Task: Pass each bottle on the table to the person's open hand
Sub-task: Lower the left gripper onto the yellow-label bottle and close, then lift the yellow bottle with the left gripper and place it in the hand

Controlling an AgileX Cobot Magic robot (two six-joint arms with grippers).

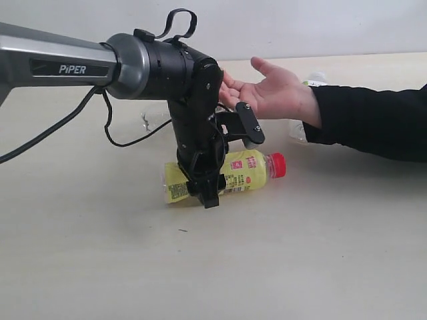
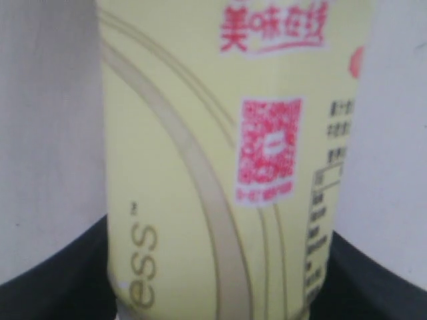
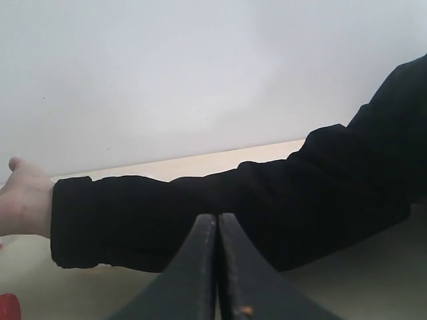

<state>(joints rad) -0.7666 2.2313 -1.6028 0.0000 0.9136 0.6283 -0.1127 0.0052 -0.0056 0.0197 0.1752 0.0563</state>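
Note:
The yellow-labelled bottle with its red cap lies on its side on the table. My left gripper reaches down over its middle, one finger on each side. In the left wrist view the yellow label fills the picture, and dark fingers press against both its edges. The person's open hand is held palm up just behind and to the right of the gripper. My right gripper is shut on nothing, high beside the black sleeve, and does not show in the exterior view.
A translucent bottle lies behind the person's wrist, mostly hidden. Another clear bottle shows faintly behind my left arm. The arm's cable hangs over the table. The black sleeve stretches across the right side.

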